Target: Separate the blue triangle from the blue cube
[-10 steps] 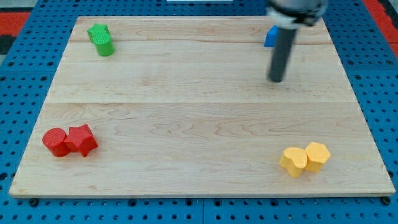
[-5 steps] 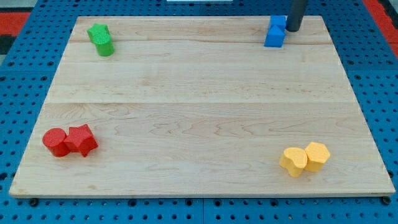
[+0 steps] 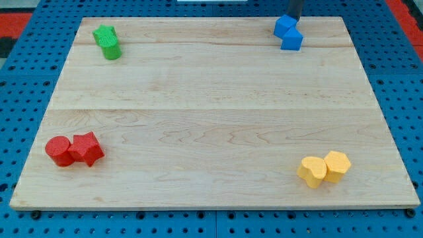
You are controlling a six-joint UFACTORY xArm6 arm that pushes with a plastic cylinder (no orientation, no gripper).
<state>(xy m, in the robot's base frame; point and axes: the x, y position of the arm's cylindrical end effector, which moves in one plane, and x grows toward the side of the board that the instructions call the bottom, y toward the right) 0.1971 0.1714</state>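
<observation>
Two blue blocks sit together at the board's top right, touching. One blue block (image 3: 285, 26) lies upper left, the other blue block (image 3: 291, 41) lower right. I cannot tell which is the cube and which the triangle. My rod comes down from the view's top edge. My tip (image 3: 295, 19) is just above and right of the upper blue block, at or very near its far edge.
Two green blocks (image 3: 108, 41) touch at the top left. A red cylinder (image 3: 59, 151) and another red block (image 3: 87, 148) touch at the bottom left. Two yellow blocks (image 3: 324, 168) touch at the bottom right. The wooden board (image 3: 211, 112) lies on a blue pegboard.
My rod went from below the blue pair up to their right side, then left along the top edge. The upper blue block slid left and the pair turned slightly.
</observation>
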